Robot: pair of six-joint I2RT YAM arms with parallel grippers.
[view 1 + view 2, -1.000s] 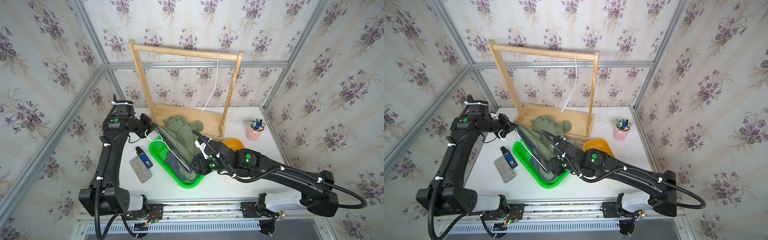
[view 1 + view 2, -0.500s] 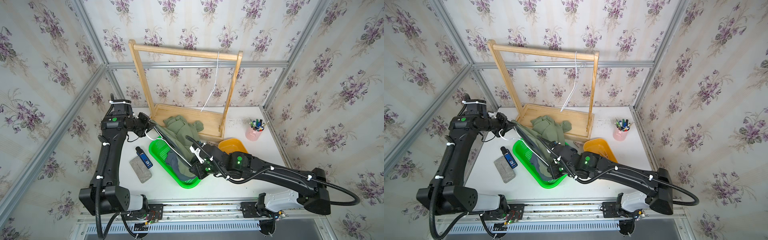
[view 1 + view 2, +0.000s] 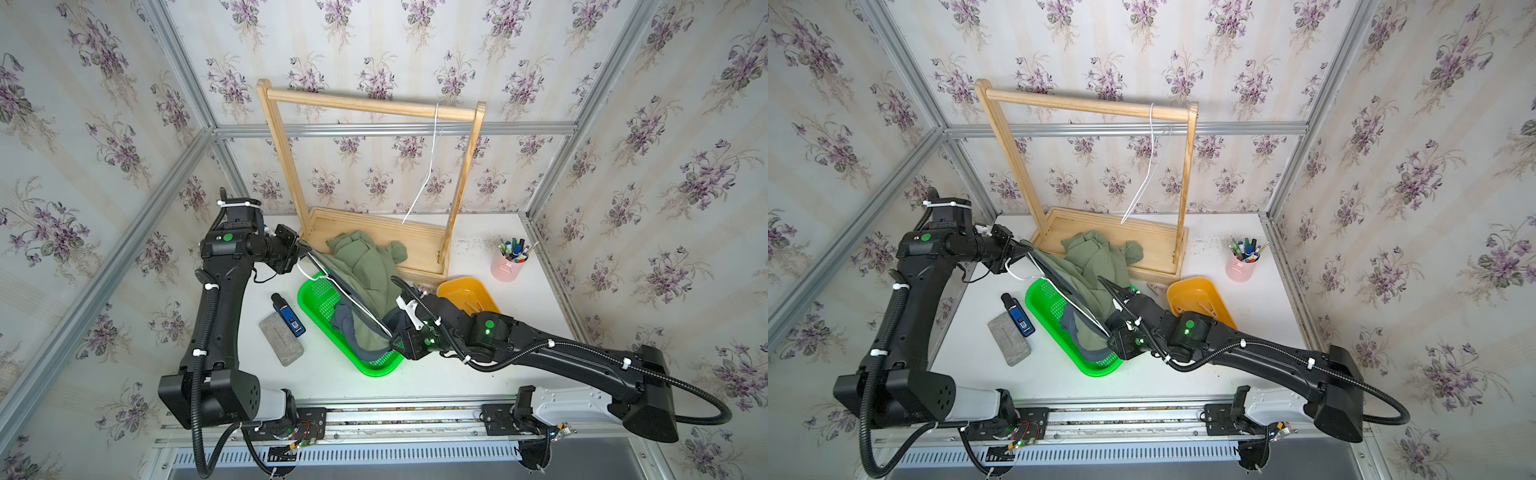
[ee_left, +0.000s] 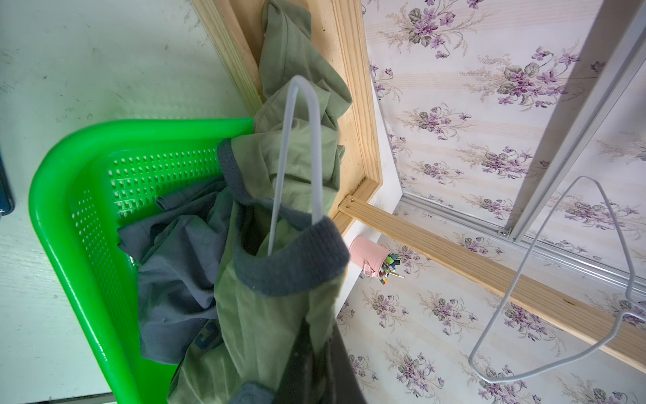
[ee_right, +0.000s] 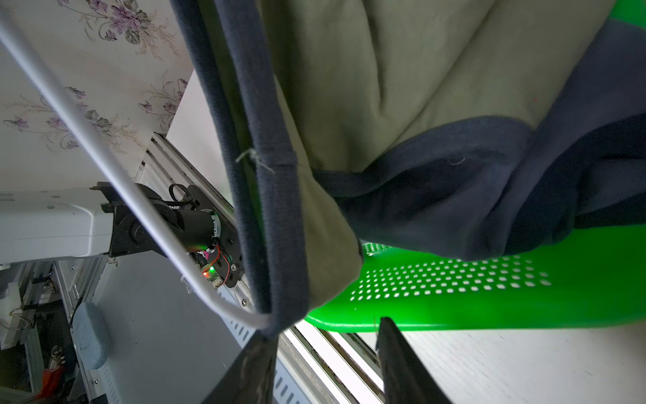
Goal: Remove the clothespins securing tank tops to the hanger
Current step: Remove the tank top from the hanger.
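Observation:
My left gripper point(image 3: 305, 252) is shut on the far, raised end of a white wire hanger point(image 3: 359, 301), with olive fabric pinched in its jaws. The olive tank top point(image 3: 365, 266) with dark trim hangs from it, over the green basket point(image 3: 320, 291). The navy tank top point(image 4: 174, 266) lies crumpled in that basket. My right gripper point(image 5: 325, 349) is open at the hanger's low near corner point(image 5: 244, 314). One fingertip touches the dark strap point(image 5: 279, 210) there, and nothing is between the fingers. A tan clothespin point(image 3: 1154, 287) lies beside the orange tray point(image 3: 1200, 299).
A wooden rack point(image 3: 374, 106) stands at the back with a second, bare wire hanger point(image 3: 424, 187) on its bar. A pink cup of pens point(image 3: 509, 266) is at the right. A grey block point(image 3: 281, 340) and a blue-black device point(image 3: 289, 320) lie left of the basket.
My right gripper has slid along the hanger toward the table's front, to its low corner. The left arm has kept its hold and barely moved.

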